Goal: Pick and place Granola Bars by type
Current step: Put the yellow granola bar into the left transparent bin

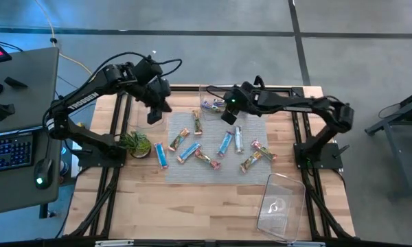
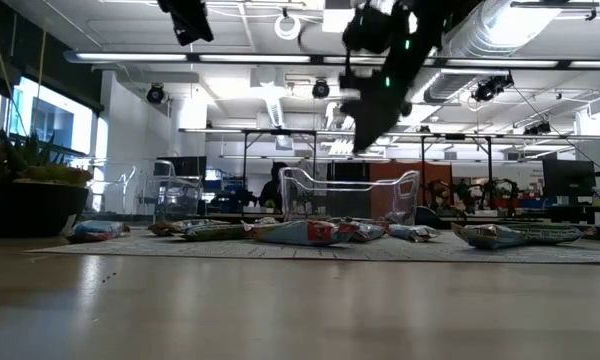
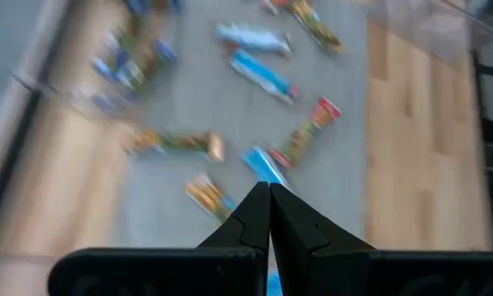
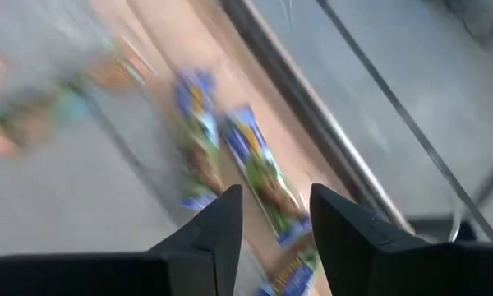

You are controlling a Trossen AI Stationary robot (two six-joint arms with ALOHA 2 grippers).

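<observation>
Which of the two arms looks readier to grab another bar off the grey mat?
Probably the right. The right gripper is open, hanging by the far clear bin that holds purple bars. The left gripper is shut, raised over the mat's far-left corner.

table point(image 1: 192, 206): pale wood planks, we note smooth satin finish. mat point(image 1: 213, 147): grey cloth, matt. granola bars point(image 1: 226, 143): glossy foil-like wrappers, crinkled. bin point(image 1: 281, 206): clear plastic, shiny. second clear bin point(image 2: 350, 195): same plastic. arm frames point(image 1: 309, 158): black metal, matt. right gripper point(image 4: 273, 215): dark matt plastic fingers. plant point(image 1: 135, 143): leafy, matt green.
</observation>
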